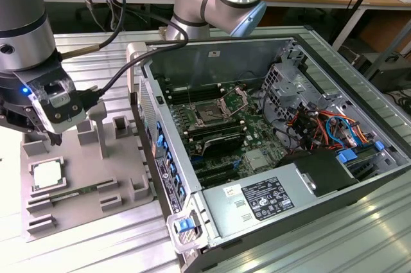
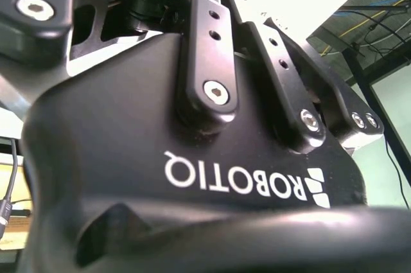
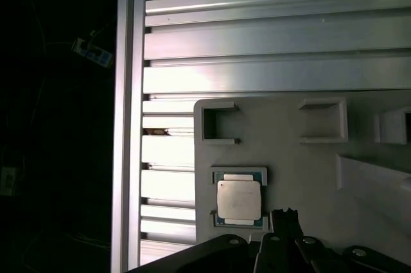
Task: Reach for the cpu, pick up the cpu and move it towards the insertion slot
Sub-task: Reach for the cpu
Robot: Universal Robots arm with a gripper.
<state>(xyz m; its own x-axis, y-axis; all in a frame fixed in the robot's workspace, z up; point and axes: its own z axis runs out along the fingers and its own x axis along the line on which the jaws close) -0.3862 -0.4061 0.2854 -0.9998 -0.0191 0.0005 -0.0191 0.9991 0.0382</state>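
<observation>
Exterior view: cpu (image 1: 48, 174) is lying flat in a tray (image 1: 83, 164) recess, near the gripper (image 1: 52, 133) and apart from it; slot (image 1: 209, 116) is sitting well apart inside the case (image 1: 212, 61).
Second wrist view: gripper body is looming close; open or closed, cannot tell.
First wrist view: cpu (image 3: 239, 199) is resting just beside the gripper.
I am judging it light, stiff, fragile underneath; opposite edges are offering the hold.

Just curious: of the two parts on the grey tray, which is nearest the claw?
The cpu, the square silver chip, is nearest the gripper; the long green memory stick lies farther off.
</observation>
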